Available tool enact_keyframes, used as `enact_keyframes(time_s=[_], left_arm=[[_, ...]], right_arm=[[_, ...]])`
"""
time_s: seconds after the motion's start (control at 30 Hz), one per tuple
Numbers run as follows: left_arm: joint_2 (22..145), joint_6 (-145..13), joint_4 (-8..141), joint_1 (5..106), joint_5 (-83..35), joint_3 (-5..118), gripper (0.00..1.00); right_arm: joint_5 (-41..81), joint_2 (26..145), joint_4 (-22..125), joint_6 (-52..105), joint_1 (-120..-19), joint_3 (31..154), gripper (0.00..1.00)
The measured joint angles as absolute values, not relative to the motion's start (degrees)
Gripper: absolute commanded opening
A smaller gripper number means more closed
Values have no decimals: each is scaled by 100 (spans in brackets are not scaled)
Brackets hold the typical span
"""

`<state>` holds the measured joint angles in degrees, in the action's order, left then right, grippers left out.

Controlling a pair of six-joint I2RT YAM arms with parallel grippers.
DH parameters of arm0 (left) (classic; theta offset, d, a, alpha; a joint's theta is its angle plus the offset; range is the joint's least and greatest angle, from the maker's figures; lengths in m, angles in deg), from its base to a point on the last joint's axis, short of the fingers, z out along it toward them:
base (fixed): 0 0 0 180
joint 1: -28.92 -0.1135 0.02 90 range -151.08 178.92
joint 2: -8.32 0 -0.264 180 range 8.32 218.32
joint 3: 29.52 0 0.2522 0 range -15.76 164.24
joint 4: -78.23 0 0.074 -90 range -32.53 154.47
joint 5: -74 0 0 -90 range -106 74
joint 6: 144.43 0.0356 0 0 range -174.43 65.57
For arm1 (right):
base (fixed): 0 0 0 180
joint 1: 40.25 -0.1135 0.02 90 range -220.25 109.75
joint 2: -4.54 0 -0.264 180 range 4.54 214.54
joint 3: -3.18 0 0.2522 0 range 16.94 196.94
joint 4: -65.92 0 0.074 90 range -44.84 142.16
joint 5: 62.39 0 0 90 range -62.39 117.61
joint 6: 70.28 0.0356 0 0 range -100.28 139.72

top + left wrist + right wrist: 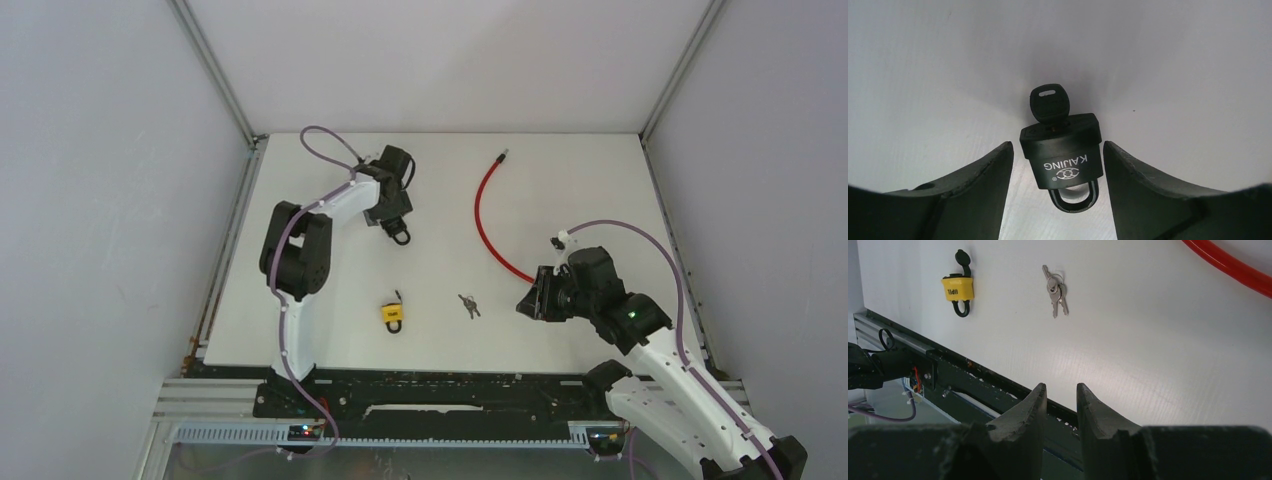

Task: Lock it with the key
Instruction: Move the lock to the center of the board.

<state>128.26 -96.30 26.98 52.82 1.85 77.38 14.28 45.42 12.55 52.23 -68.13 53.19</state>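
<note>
Black padlock [1063,157] w/ key [1049,102] in its keyhole lies on counter [560,170] towards far-left corner. L gripper [1058,146] open, padlock between its fingers [983,175], gaps both sides, no contact. R gripper [1060,390] near right edge, fingers narrowly apart, empty. Yellow padlock [393,314] & spare keys [468,305] near front edge; red cable [483,215] mid-counter.

black padlock [1063,150] with white KAJING lettering and a black key [1049,102], yellow padlock [957,289] with black shackle and black-headed key, silver keys [1055,292], red cable [1228,264], plain white table [580,190].
</note>
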Motion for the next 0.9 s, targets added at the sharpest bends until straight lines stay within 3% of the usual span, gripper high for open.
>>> enact_keyframes(time_s=[0.23, 0.47, 0.7, 0.9], left_arm=[[13027, -9706, 2619, 5286, 135, 7738, 70], [13049, -9704, 2623, 5300, 34, 7738, 64], [13047, -9639, 2645, 5317, 8, 7738, 42], [12933, -9433, 2988, 5319, -97, 7489, 33]], right_arm=[[1431, 4573, 1255, 5221, -6813, 5319, 31], [1431, 4612, 1264, 5223, -6813, 5319, 31], [1431, 4630, 1303, 5223, -6813, 5319, 31], [1428, 4627, 1320, 5223, -6813, 5319, 31]])
